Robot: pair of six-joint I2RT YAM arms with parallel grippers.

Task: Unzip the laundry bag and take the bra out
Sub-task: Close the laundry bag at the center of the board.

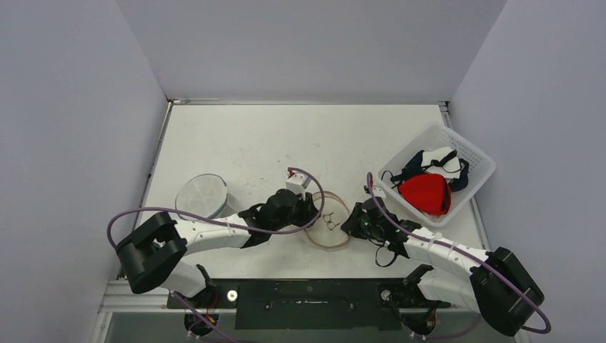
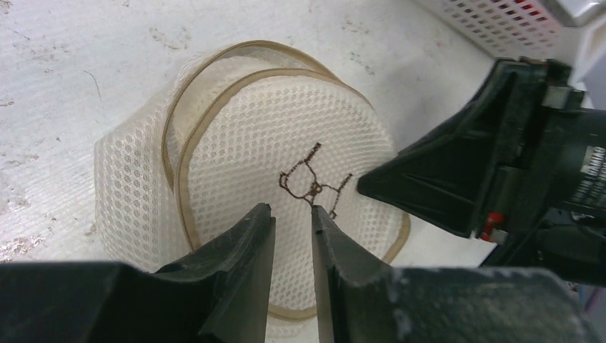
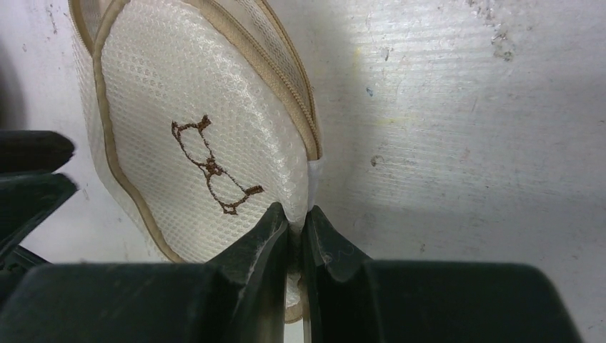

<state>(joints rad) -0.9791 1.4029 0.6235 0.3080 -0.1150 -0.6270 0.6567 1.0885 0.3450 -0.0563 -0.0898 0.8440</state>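
Inside laundry bag (image 2: pixel 286 136), contents hidden (mesh opaque).

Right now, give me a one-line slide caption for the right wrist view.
Right gripper pinches the edge of the mesh laundry bag beside its zipper, on the scuffed white table.

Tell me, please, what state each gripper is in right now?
Left gripper: open by a narrow gap over the laundry bag, nothing visibly held.
Right gripper: shut on the laundry bag's edge.
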